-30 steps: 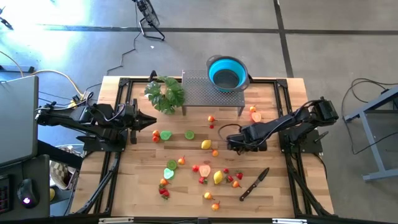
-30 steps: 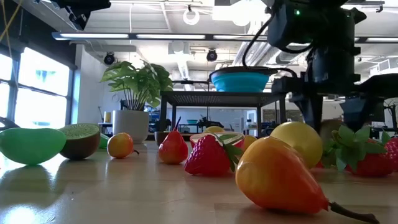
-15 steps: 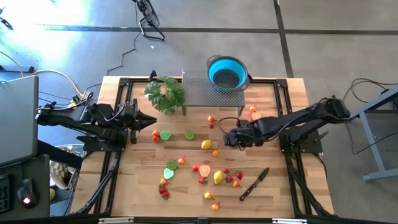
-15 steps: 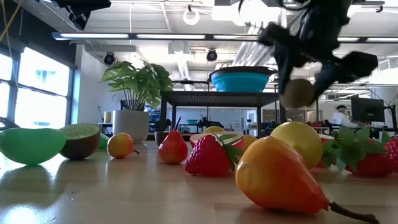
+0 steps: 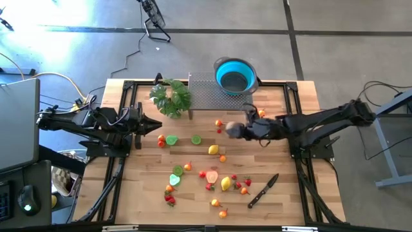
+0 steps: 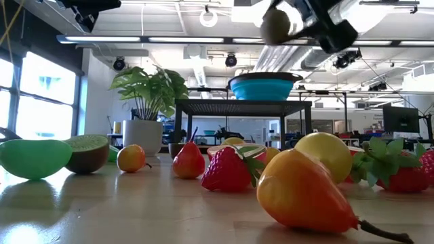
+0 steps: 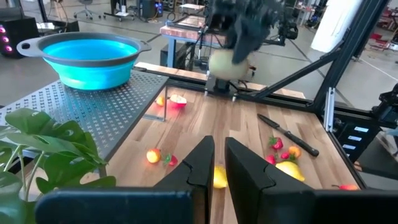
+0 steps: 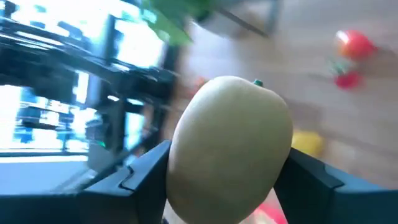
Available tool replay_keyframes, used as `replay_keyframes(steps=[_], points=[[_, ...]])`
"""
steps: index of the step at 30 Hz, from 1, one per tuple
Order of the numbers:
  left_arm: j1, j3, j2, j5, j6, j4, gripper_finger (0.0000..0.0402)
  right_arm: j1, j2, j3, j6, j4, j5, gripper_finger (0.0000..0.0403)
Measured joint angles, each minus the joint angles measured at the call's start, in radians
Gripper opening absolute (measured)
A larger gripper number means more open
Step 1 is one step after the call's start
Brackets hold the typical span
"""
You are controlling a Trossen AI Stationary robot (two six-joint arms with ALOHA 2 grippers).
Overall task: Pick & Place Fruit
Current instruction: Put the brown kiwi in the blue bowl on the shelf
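Note:
My right gripper [image 5: 238, 130] is shut on a tan, egg-shaped fruit [image 5: 232, 131] and holds it high over the middle of the table, near the metal shelf [image 5: 209, 98] that carries the blue bowl [image 5: 234, 75]. The same fruit [image 6: 276, 25] shows high up in the low view. Many small toy fruits [image 5: 213, 150] lie scattered on the wooden table [image 5: 283, 206]. My left gripper [image 5: 158, 127] waits shut above the table's left side, beside the plant. My right gripper pinches the tan fruit across its middle [image 8: 230, 149], one finger [image 8: 148, 169] on each of two opposite sides. The fingers come from the table's right, slanting downward. The fruit is lifted clear of the table.
A leafy plant in a white pot [image 5: 171, 96] stands at the shelf's left end. A black-handled knife [image 5: 262, 191] lies near the front right. Lemons, strawberries, limes and orange pieces [image 6: 305, 193] crowd the table's middle and front.
My right gripper has risen from the table with the tan fruit and tipped from pointing down to a downward slant. It has also reached toward the table's left and far side. The fruit is now lifted clear, well above the other fruits.

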Motion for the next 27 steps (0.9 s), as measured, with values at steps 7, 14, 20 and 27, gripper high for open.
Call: replay_keyframes(steps=[7, 14, 20, 27], points=[[0.000, 0.000, 0.000, -0.010, 0.001, 0.000, 0.0035, -0.014, -0.007, -0.002, -0.255, 0.340, 0.076, 0.0235], [0.000, 0.000, 0.000, -0.028, 0.003, 0.000, 0.0035, -0.094, -0.008, -0.002, -0.421, 0.520, 0.083, 0.0235], [0.000, 0.000, 0.000, -0.029, -0.024, 0.000, 0.0035, -0.173, -0.008, -0.002, -0.455, 0.572, 0.016, 0.0235], [0.000, 0.000, 0.000, -0.029, -0.026, 0.000, 0.0035, -0.204, -0.008, -0.002, -0.471, 0.573, 0.002, 0.0235]])
